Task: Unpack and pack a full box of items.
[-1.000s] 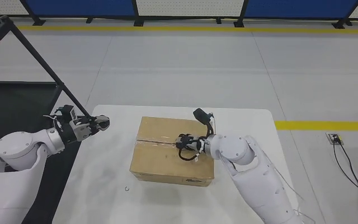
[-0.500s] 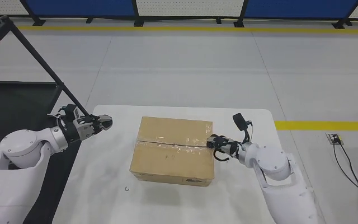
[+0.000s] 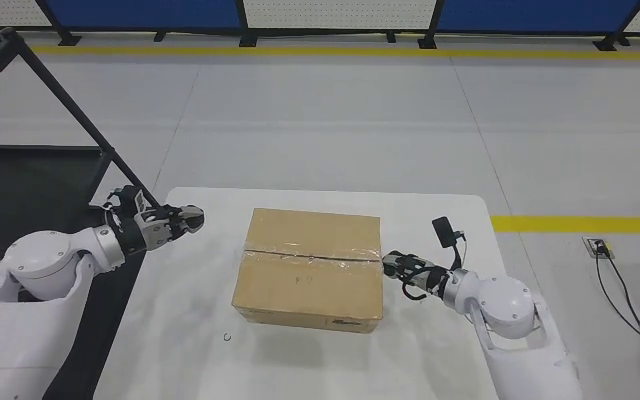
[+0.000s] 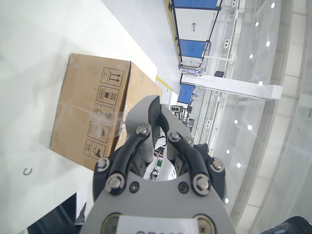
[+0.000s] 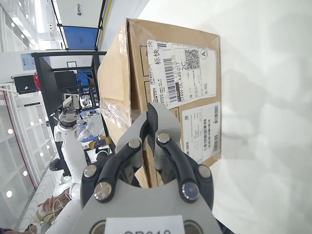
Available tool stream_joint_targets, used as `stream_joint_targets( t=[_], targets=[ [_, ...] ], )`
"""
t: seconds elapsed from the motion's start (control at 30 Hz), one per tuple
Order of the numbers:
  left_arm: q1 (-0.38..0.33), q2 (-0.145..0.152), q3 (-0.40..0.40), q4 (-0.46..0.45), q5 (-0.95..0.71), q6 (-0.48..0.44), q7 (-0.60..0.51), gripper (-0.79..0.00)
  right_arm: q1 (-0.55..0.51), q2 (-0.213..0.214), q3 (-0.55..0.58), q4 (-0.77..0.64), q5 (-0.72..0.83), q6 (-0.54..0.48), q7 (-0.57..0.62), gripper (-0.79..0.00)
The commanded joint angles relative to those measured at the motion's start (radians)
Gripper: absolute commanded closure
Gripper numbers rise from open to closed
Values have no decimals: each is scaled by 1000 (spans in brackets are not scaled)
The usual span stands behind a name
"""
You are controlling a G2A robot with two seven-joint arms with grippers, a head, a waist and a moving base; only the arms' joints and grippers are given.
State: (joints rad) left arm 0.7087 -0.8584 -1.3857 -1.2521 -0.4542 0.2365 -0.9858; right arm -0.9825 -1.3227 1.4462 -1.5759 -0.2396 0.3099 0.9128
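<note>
**Sealed box waits mid-surface, both sets of jaws clenched empty**

From my remote station, reading left to right: the left jaws hang over the far-left part of the white surface [image 3: 180, 330]. They are clenched pad to pad with nothing between them, and they point toward the box while standing well apart from it. On the near side of the surface, off the box's left front corner, I can see a small C-shaped ring [image 3: 228, 336] lying flat by itself.

The cardboard box [image 3: 310, 270] sits upright at the middle of the surface with its flaps down. A strip of clear tape [image 3: 310, 257] runs along the top seam from end to end and folds over both end faces. My left wrist camera shows a column of printed handling symbols [image 4: 107, 108] on the end facing that arm. My right wrist camera shows two white shipping labels [image 5: 190, 79] stuck to the opposite end.

The right jaws are just beside that labelled end, level with the upper edge where the tape comes over. They too are pressed tight together and hold nothing. I cannot tell from any camera whether their tips touch the cardboard.

Past the surface on the right, a yellow line [image 3: 565, 224] crosses the grey floor. Blue panels [image 3: 140, 12] stand along the far wall
</note>
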Motion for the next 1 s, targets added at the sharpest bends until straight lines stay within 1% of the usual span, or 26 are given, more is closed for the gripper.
stream_joint_targets(
  t=[0.0,0.2,0.3,0.43,0.53,0.57,0.73,0.83,0.97],
  targets=[
    [1,0,1,0,1,0,1,0,5,1,-12,5,-1,-1,-2,0],
    [14,4,-9,-4,-5,-3,5,0,21,6,-26,30,1,5,-12,0],
    [26,6,-14,-10,-6,-4,6,0,17,6,-10,22,19,21,-81,0],
    [45,10,1,-16,28,10,-29,0,-13,3,22,-10,105,-13,-183,0],
    [56,10,31,-24,42,2,-95,0,-28,3,28,-24,139,-35,-219,0],
    [57,9,44,-29,54,-3,-102,0,-31,3,27,-25,146,-39,-224,0],
    [40,-4,112,-27,90,-10,-81,0,-33,6,16,-30,151,-41,-229,0],
    [13,-15,158,4,108,-4,-69,0,-36,9,12,-32,153,-43,-229,0],
    [-30,-28,202,67,109,-2,-79,0,-47,14,18,-39,154,-44,-225,0]
  ],
)
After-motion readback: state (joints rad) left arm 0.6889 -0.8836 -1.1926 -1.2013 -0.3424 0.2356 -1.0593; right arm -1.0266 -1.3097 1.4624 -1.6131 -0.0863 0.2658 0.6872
